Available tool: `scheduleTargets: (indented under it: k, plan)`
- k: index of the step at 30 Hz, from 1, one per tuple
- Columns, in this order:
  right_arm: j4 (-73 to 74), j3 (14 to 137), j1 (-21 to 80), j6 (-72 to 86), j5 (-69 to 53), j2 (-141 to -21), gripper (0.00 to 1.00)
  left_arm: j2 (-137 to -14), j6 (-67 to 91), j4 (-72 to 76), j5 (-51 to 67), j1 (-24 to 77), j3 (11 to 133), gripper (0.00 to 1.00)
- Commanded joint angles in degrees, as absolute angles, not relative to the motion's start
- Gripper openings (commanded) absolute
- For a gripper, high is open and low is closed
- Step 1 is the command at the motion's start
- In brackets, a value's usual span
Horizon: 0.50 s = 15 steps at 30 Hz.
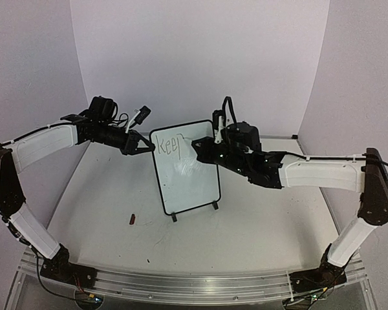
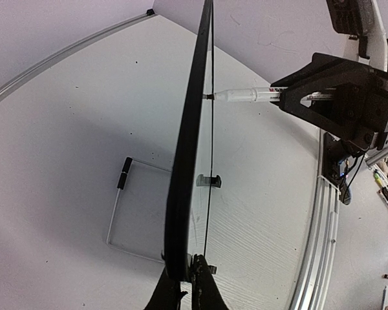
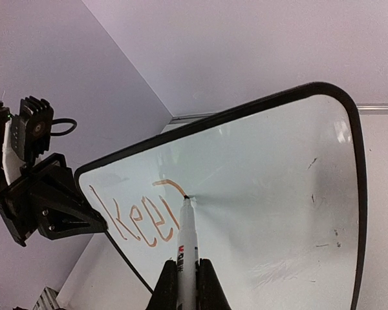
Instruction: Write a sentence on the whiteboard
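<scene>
- Pinching a marker in the right claw, jaws squeezed narrow around the barrel, so steady enough for neat strokes.
- Touching the marker's tip to the whiteboard, right at the top of a half-drawn "p".
- Clamping the board's left edge with the left claw, jaws closed thin on the frame. Looks like bracing, so pen pressure can't tip or slide it.
- Standing upright on two little feet around the middle of the table, a bit left of centre, face turned toward the right arm. Handy for writing.
- Reading "Kee" plus that unfinished letter so far for the sentence, up in the board's top left corner. Early days I reckon, most words not yet written.
- Probably needing a gentle curl next to close the "p", without shoving hard against the left claw's hold.
- Spotting a small dark thing lying on the table near-left of the board, well apart. Maybe the cap, can't tell.
</scene>
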<state>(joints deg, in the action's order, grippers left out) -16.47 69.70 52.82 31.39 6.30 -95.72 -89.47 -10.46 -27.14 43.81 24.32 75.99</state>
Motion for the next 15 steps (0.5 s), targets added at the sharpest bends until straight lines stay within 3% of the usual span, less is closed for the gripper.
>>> scheduleTargets:
  k: [1, 15]
  plan:
    - [-14.8, 68.2, 52.5, 32.1, 8.0, -94.0, 0.00, -87.7, -13.7, -29.0, 41.6, 25.1, 75.7, 0.00]
    - [-14.7, 70.7, 52.6, 30.8, 1.7, -96.8, 0.00, -88.0, -13.8, -29.0, 41.6, 25.2, 75.8, 0.00]
